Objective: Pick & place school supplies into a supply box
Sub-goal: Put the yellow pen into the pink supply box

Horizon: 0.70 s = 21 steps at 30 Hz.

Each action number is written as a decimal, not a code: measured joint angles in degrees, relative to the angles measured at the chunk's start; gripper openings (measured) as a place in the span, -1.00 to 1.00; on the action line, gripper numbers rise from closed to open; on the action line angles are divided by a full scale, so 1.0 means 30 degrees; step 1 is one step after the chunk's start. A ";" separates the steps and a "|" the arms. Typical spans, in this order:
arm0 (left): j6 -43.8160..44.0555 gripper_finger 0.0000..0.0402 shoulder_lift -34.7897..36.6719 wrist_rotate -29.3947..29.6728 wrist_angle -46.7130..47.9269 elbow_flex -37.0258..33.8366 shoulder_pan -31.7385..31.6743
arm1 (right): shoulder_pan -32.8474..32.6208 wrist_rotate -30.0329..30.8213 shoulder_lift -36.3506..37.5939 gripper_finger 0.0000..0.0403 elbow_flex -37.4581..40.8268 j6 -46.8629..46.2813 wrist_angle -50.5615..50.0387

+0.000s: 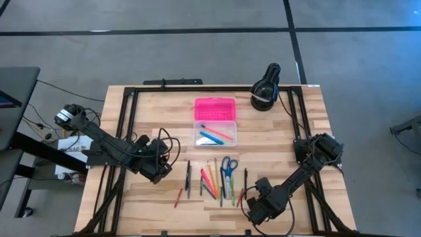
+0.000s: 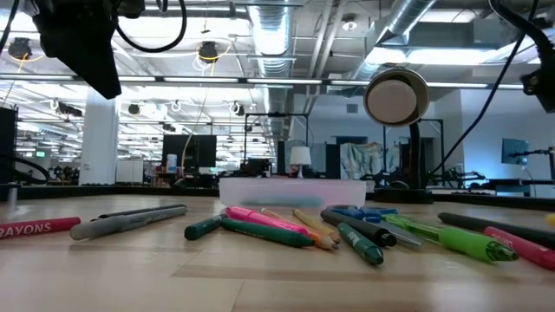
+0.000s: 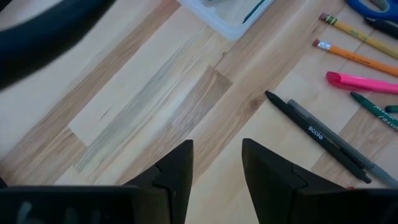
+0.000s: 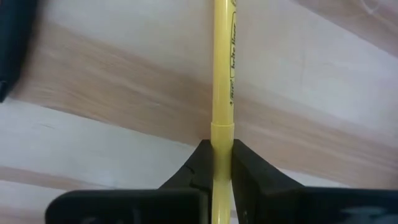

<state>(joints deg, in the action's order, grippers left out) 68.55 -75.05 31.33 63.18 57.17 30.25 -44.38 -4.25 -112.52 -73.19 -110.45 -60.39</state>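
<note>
Yellow pen [image 4: 222,81] pinched in the right end effector [image 4: 222,163] near the bench's front edge; left end effector [image 3: 216,163] hovers part-open, empty. Box [image 1: 214,134] sits mid-bench. Thin grip — that pen could swivel and slip.

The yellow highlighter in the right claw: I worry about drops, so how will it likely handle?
The yellow highlighter looks rigid, so it should stay straight. Its smooth round barrel may slip or swivel, since the right claw pinches only one end. Probably light.

Open pink-lidded supply box [image 1: 215,124] at table centre, pens inside; loose pens, pencils [image 1: 210,179] and blue scissors [image 1: 227,166] lie before it, one yellow highlighter [image 4: 222,81] gripped.
</note>
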 joint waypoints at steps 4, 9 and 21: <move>0.0005 -0.34 0.0000 0.0000 -0.0005 0.0000 0.0000 | -0.0008 0.0170 0.0169 -0.88 -0.0119 0.0016 -0.0246; 0.0007 -0.34 -0.0007 0.0028 -0.0066 0.0000 0.0003 | -0.0095 0.0529 0.0512 -0.89 -0.0670 0.0055 -0.1710; 0.0007 -0.34 -0.0007 0.0512 -0.0087 0.0007 -0.0005 | 0.0133 0.2346 0.1567 -0.89 -0.2086 0.0986 -0.4953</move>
<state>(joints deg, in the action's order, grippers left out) 68.58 -75.07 32.87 62.92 57.19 30.24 -43.98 2.78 -107.83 -79.45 -107.49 -75.25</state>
